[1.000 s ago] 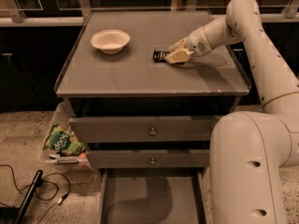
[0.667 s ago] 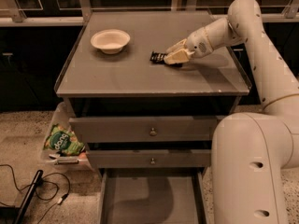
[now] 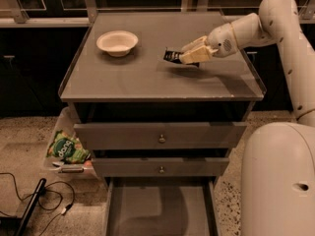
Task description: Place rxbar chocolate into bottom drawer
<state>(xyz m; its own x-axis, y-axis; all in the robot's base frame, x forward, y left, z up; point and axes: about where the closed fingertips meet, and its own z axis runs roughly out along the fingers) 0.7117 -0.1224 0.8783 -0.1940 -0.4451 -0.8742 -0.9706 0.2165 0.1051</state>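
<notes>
The rxbar chocolate [image 3: 172, 56], a small flat black wrapper, sticks out to the left of my gripper [image 3: 188, 54] over the cabinet top, right of centre. The gripper is shut on it and holds it just above the surface, with a shadow under it. The cream fingers [image 3: 196, 58] point left from the white arm, which comes in from the right. The bottom drawer [image 3: 158, 208] stands pulled out at the base of the cabinet, a wide grey tray with a bare floor, straight below and toward the camera.
A white bowl [image 3: 117, 42] sits on the cabinet top at the left. The two upper drawers [image 3: 160, 136] with knobs are nearly shut. A green snack bag [image 3: 68, 148] lies in a clear bin on the floor at the left, with cables [image 3: 47, 203] near it. The robot's white body [image 3: 278, 181] fills the lower right.
The gripper with the bar has barely shifted; the bar now sits slightly higher off the cabinet top. The bowl and the drawers have not moved.
</notes>
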